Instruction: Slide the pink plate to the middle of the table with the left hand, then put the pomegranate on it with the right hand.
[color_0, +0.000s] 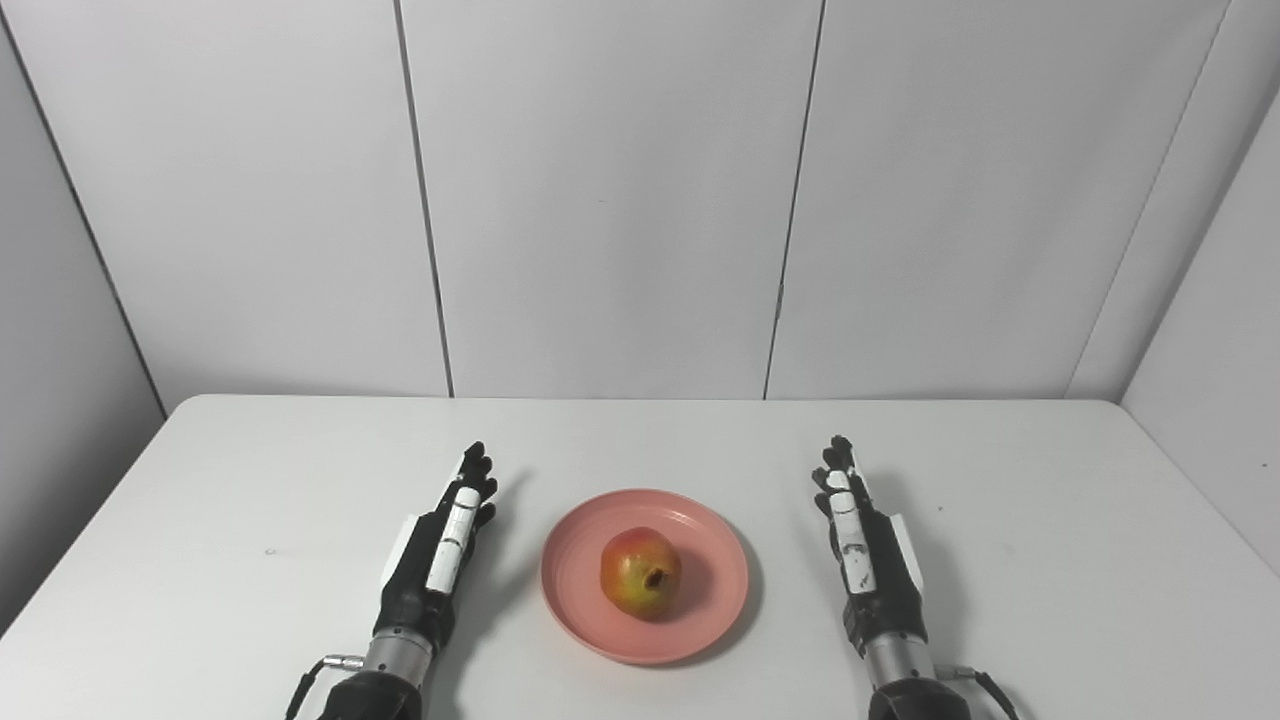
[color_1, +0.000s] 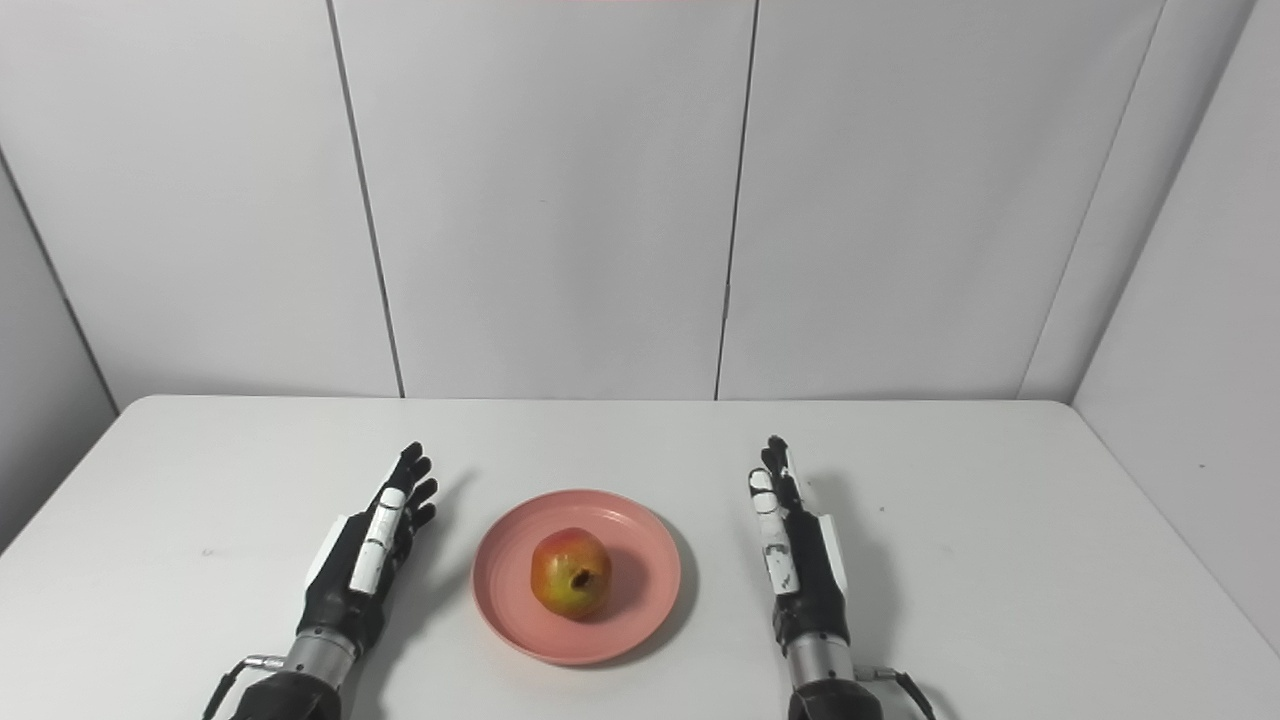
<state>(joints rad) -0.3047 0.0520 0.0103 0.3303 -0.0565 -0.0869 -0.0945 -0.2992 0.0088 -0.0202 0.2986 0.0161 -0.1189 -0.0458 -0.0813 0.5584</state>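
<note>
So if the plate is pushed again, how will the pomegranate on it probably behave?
The pomegranate is round and lies loose near the middle of the pink plate, so a quick push would probably make it roll. The plate's raised rim may stop a slow roll. Its skin looks smooth and firm, so it may slip in the fingers. Neither the left hand nor the right hand steadies it.

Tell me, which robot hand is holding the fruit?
Neither. The pomegranate sits on the pink plate, between the left hand and right hand; both lie open, apart from it.
</note>
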